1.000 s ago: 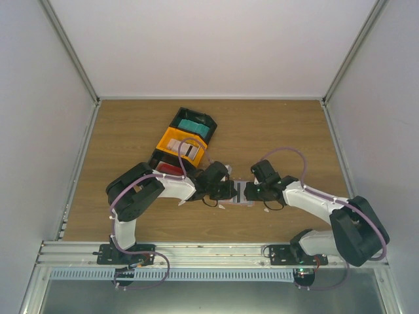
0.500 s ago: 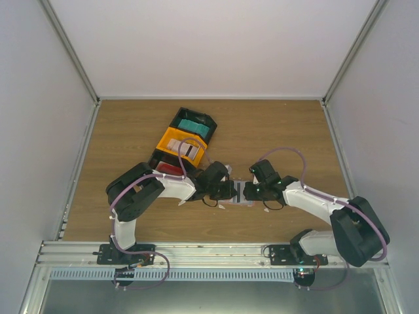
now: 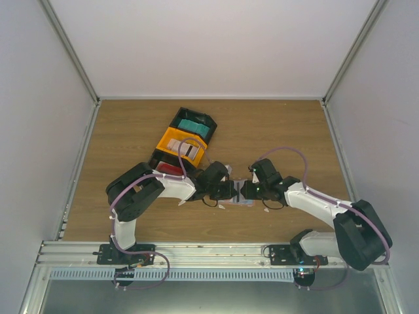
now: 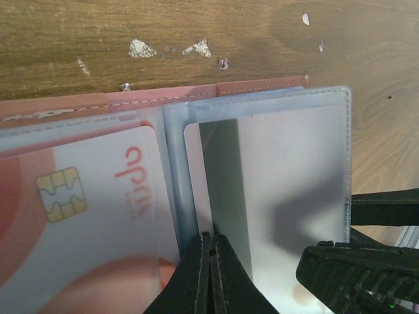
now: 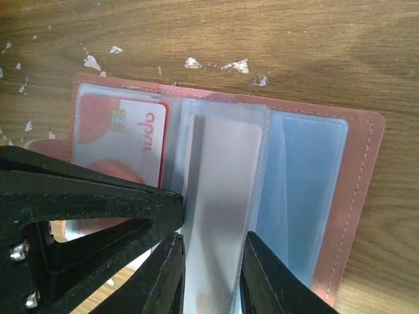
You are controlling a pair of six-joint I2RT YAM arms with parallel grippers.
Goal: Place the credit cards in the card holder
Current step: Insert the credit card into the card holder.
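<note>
A black-and-orange tray (image 3: pixel 171 140) sat left of centre on the wood-grain worktop (image 5: pixel 327 52). My left claw (image 4: pixel 210 241) was closed tight, its tips resting on the dark stripe of the card in the middle sleeve of the card holder (image 5: pixel 357 183); I could not tell whether a leaf was pinched. The holder lay open and flat directly under both claws, salmon leather-like with stitched edges. Its left sleeve held a glossy white card with red marks (image 5: pixel 127 140) and a gold chip. My right claw (image 5: pixel 214 242) was part open, its fingers on either side of the pale grey card (image 5: pixel 222 170) lying partly inside the middle sleeve. A bluish plastic pocket (image 5: pixel 308 183) lay rightmost.
</note>
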